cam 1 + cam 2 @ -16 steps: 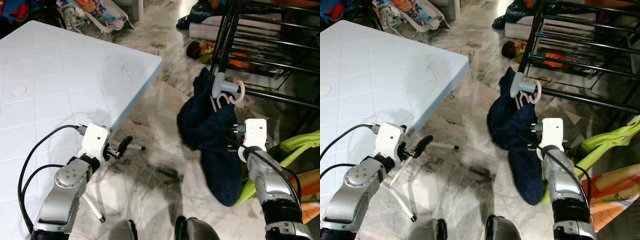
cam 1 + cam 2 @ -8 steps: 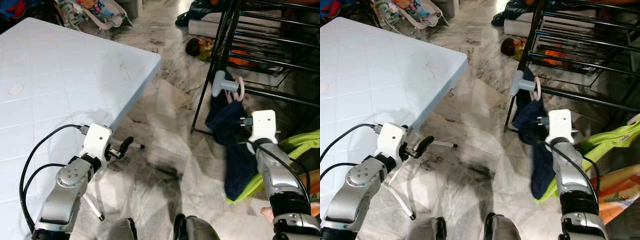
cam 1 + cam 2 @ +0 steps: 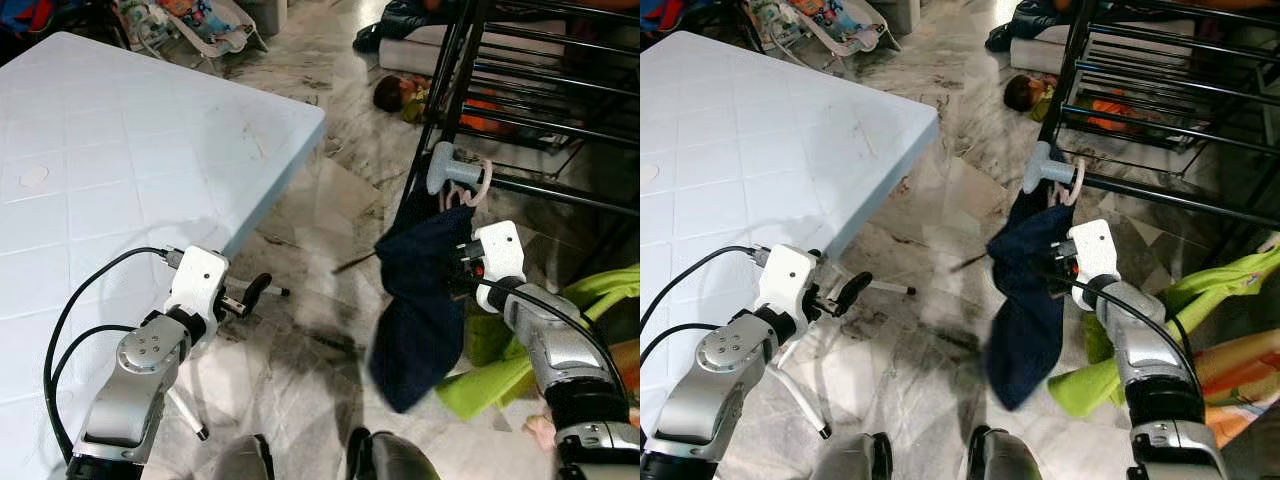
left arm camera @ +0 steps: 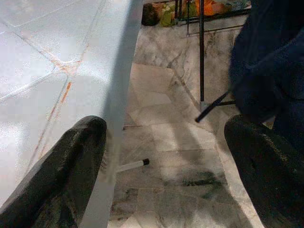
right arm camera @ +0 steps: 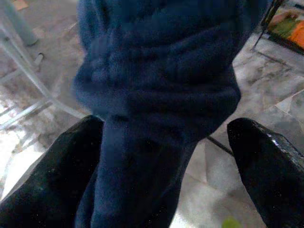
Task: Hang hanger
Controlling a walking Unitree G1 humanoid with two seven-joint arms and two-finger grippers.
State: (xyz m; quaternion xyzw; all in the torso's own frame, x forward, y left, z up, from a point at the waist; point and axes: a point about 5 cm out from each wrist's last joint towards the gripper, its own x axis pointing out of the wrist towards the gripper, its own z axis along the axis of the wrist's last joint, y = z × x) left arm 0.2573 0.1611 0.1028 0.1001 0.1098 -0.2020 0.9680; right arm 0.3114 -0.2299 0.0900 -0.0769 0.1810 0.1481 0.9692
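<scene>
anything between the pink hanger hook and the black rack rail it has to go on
Nothing visible blocks it. The pink hanger with the navy garment hangs from the black drying rack, its hook already over a rail. The right end effector is buried in the cloth below.

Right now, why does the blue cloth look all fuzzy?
In the right wrist view the blue cloth sits very close to the camera, so it is soft and out of focus. In the left eye view its lower end is smeared. The table looks sharp there.
</scene>
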